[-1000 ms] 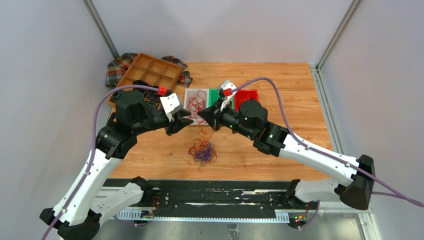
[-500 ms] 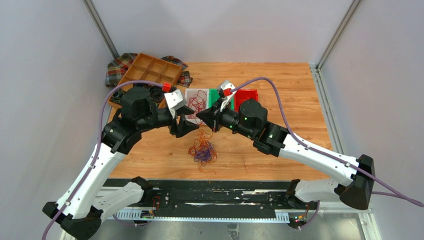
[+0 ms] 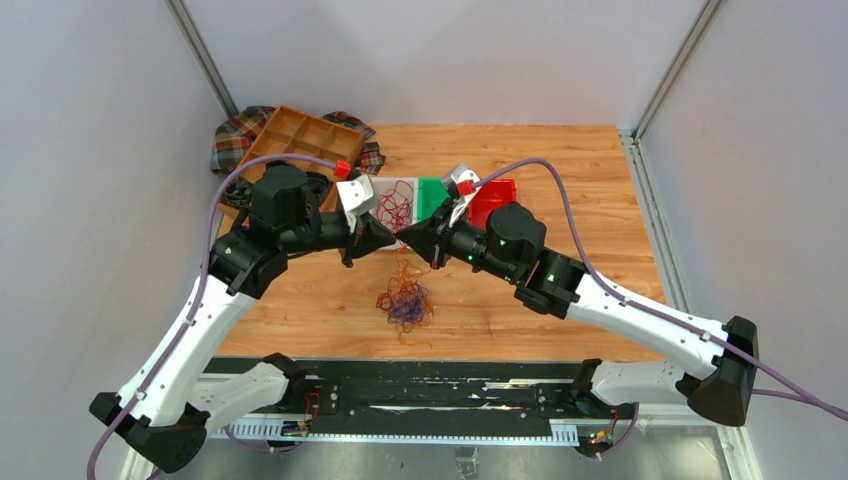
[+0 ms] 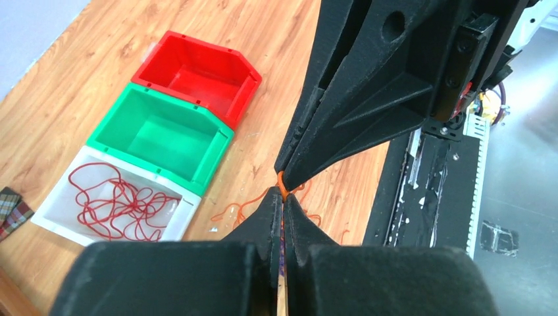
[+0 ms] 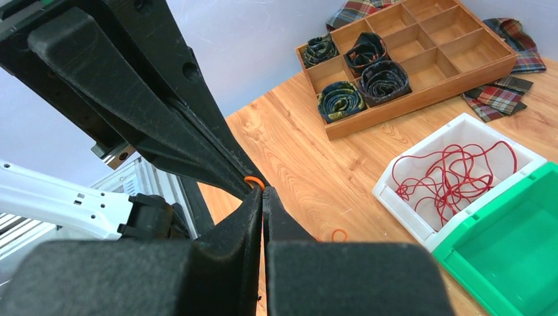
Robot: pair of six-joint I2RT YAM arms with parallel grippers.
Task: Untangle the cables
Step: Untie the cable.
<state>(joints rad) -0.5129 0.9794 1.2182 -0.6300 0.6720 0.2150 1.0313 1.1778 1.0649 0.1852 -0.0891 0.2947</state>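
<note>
Closest to the arm bases, the cables (image 3: 405, 300) sit as a loose clump of purple, red and orange wire on the bare wood of the table (image 3: 560, 170), roughly midway between the two arms. A few thin orange threads climb from the top of the clump toward the claws above it. There I have both arms meeting tip to tip. The left gripper (image 4: 283, 201) has its fingers pressed flat together, and so does the right gripper (image 5: 262, 194). A small loop of orange strand (image 4: 281, 183) shows exactly where the two sets of tips touch, so each claw seems to pinch that one wire, though it is too fine for me to see how far it runs into either pair of fingers. More orange wire lies loose on the wood just below the tips. Past the claws stand three plastic bins in a row, touching side by side. The white bin (image 5: 401, 214) is on the left and holds a sprawl of red wires (image 5: 454, 171), the green bin (image 4: 164, 131) is in the middle, and the red bin (image 4: 204, 69) is on the right. Farther back on the left, a wooden compartment tray (image 5: 421, 92) carries dark coiled bundles (image 5: 381, 76) in several of its cells, with plaid cloth (image 5: 493, 99) poking out from under it.
</note>
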